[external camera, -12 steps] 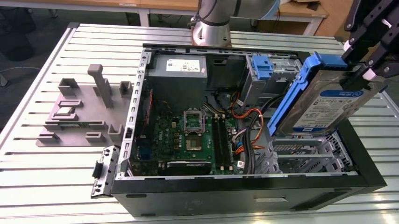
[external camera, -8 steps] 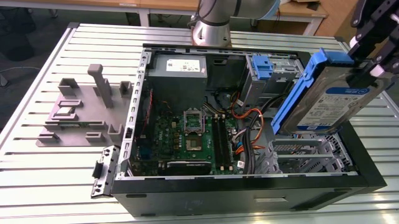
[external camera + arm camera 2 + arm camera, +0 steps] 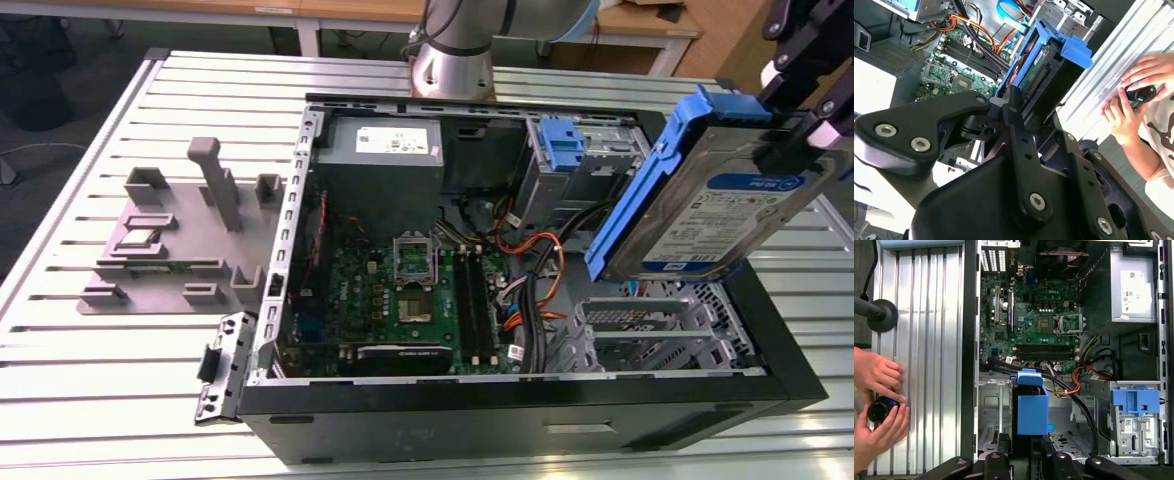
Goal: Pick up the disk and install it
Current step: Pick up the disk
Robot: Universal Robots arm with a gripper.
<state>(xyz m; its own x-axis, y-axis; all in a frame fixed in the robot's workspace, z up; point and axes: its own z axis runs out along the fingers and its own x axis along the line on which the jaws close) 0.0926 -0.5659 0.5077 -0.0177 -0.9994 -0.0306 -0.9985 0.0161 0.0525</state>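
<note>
The disk (image 3: 701, 205), a silver hard drive with a white-and-blue label and blue carrier rails, hangs tilted on edge above the open computer case (image 3: 534, 395), at the exterior view's right. My gripper (image 3: 801, 140) is shut on its upper end. Below the disk sits an empty metal drive cage (image 3: 647, 330) in the case's near right corner. In the second wrist view my gripper (image 3: 1014, 102) clamps the disk (image 3: 1046, 65) by its end. In the first wrist view the disk's blue carrier (image 3: 1032, 410) hangs over the drive cage (image 3: 994, 412), just beyond my gripper (image 3: 1029, 457).
Inside the case lie the motherboard (image 3: 400, 280), the grey power supply (image 3: 380, 150), orange and black cables (image 3: 534, 250) and a blue latch piece (image 3: 561, 145). A grey fixture (image 3: 174, 230) stands on the slatted table (image 3: 120, 390). A person's hands (image 3: 876, 405) hold a black object beside the case.
</note>
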